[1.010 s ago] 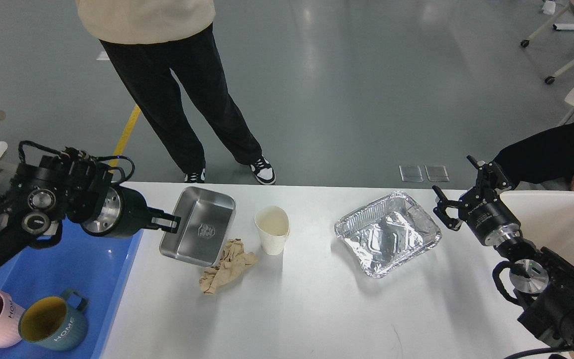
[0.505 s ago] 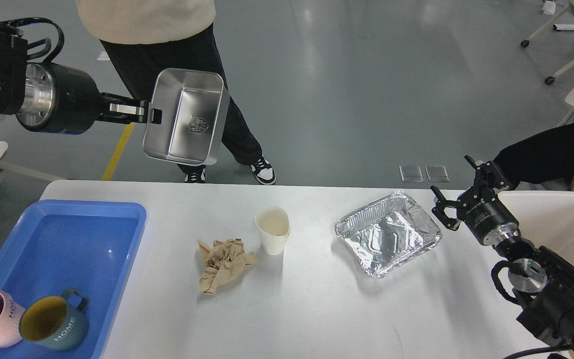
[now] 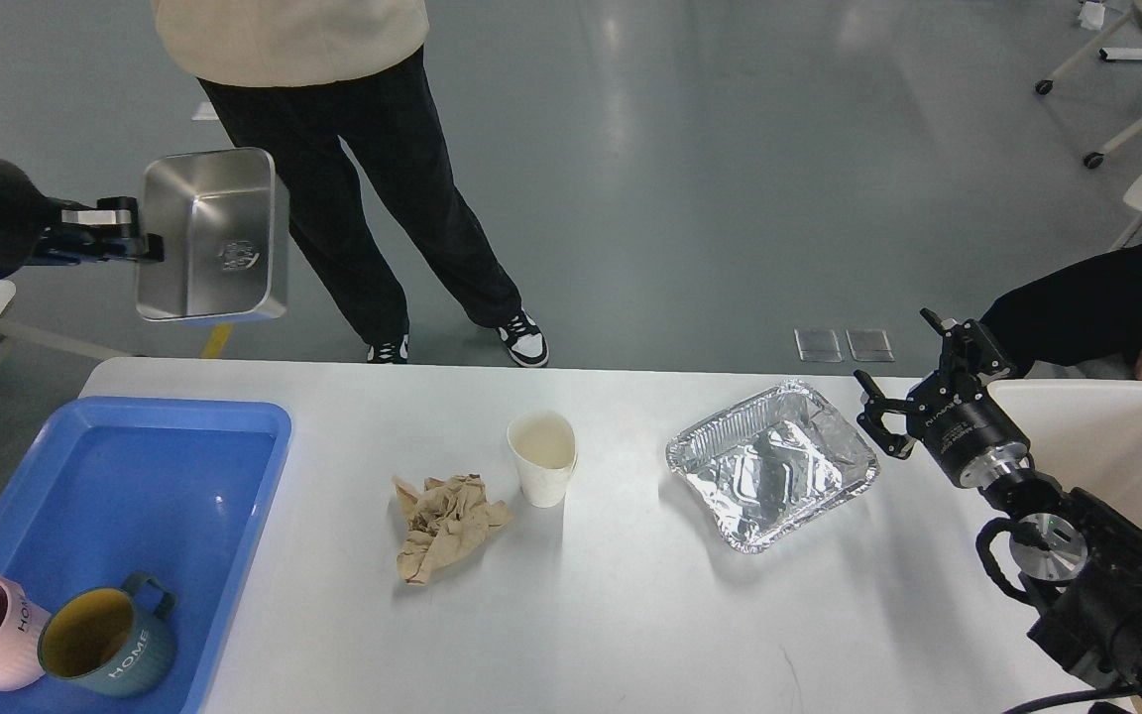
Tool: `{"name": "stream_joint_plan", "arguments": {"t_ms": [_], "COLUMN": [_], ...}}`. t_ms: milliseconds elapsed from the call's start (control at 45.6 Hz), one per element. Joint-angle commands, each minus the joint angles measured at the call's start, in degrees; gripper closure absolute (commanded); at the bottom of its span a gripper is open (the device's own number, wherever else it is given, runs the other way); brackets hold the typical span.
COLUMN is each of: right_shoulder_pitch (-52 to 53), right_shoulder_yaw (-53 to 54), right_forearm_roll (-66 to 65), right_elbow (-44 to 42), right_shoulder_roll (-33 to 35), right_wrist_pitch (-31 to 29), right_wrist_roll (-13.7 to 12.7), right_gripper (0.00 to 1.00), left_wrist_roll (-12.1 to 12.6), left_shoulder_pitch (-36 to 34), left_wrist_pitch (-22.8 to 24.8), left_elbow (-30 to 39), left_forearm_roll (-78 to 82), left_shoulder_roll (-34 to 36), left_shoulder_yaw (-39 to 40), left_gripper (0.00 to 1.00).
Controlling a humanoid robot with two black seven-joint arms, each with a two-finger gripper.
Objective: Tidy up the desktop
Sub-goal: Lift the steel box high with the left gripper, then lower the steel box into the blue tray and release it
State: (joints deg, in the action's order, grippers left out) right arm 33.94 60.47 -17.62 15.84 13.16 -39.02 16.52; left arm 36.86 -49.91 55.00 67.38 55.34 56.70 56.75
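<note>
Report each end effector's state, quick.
Left end effector: closed on the steel tray's rim, held above the desktop.
Right end effector: open, empty, beside the foil tray.

Bright, even overhead lighting. Soft shadows under paper cup [image 3: 542,458]. Glare on foil tray [image 3: 771,463] and floor [image 3: 690,149]. Focus sharp throughout.

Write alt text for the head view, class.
The left claw holds a steel tray in the air above a blue bin. On the desktop sit crumpled paper, a paper cup and a foil tray.
</note>
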Motion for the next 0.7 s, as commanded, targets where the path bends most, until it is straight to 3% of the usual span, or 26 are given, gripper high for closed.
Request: {"name": "stream_joint_plan", "arguments": {"t_ms": [0,88,132,285,417,571,680], "right_shoulder_pitch": [-0.1,-0.1,-0.1,-0.3,-0.3,-0.5,-0.4], "right_shoulder_yaw": [0.0,0.0,0.0,0.0,0.0,0.0,0.0], "right_forearm_roll": [0.0,0.0,0.0,-0.4,-1.2,-1.3,-1.3], "right_elbow": [0.0,0.0,0.0,0.0,0.0,0.0,-0.1], "right_shoulder_roll": [-0.2,-0.2,-0.3,-0.4,-0.6,-0.6,-0.6], "right_wrist_pitch": [0.0,0.0,0.0,0.0,0.0,0.0,0.0], "right_wrist_roll": [0.0,0.0,0.0,0.0,0.1,0.1,0.1], "right_gripper": [0.00,0.00,0.00,0.00,0.00,0.00,0.00], "left_wrist_roll": [-0.5,-3.5,-6.4,-21.7,-33.0,-40.1,-42.6], "left_shoulder_pitch": [3.2,5.3,6.6,11.8,13.0,11.7,9.9], "left_wrist_pitch": [0.0,0.0,0.0,0.0,-10.5,-17.8,-20.1], "left_elbow": [-10.8,-15.6,-17.2,-19.7,-22.4,-28.5,-32.2], "left_forearm_roll": [2.0,6.3,9.4,23.0,29.8,29.4,29.6], "left_shoulder_roll": [-2.4,-3.4,-3.4,-3.7,-4.1,-5.9,-8.6], "left_shoulder_yaw": [3.7,5.1,5.2,2.1,-6.6,-18.5,-23.5], "left_gripper": [1.00,1.00,1.00,1.00,1.00,0.99,0.99]}}
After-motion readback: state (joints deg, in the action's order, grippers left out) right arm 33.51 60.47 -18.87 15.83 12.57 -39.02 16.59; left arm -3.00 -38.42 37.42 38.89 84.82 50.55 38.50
